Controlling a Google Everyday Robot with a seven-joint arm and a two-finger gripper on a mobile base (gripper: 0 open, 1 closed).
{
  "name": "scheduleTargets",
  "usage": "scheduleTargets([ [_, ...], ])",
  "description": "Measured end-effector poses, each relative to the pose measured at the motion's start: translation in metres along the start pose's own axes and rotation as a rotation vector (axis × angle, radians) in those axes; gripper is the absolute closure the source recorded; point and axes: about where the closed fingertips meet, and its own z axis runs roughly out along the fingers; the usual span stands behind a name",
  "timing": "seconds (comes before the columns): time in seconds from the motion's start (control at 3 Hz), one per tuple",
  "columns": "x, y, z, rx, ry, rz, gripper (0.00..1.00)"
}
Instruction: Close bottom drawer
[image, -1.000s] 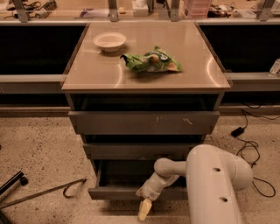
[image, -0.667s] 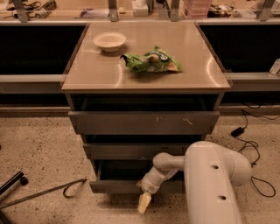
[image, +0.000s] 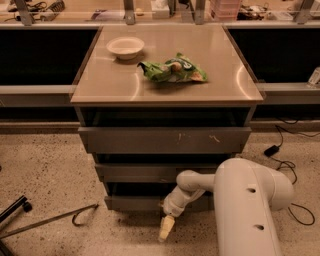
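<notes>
The bottom drawer (image: 134, 202) is the lowest of three grey drawers in the cabinet under the tan table. Its plain front stands out a little beyond the middle drawer (image: 135, 172), with a dark gap above it. My white arm (image: 250, 200) reaches in from the lower right. My gripper (image: 165, 229) hangs low in front of the bottom drawer's right half, with its yellowish tip pointing down at the floor. The wrist (image: 176, 200) sits against the drawer front.
The widest top drawer (image: 165, 140) with white scratch marks is slightly out. A white bowl (image: 125, 46) and a green chip bag (image: 172, 71) lie on the table top (image: 100, 85). A metal rod with a hook (image: 75, 216) lies on the floor at left, with cables (image: 282, 155) at right.
The bottom drawer's front has moved back toward the cabinet and the gap above it has narrowed. My arm and gripper have moved in with it.
</notes>
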Motion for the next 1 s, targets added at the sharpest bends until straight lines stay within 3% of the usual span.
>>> scheduleTargets([
  [0.33, 0.008, -0.008, 0.010, 0.038, 0.039, 0.020, 0.00],
  [1.0, 0.012, -0.028, 0.016, 0.246, 0.087, 0.025, 0.00],
])
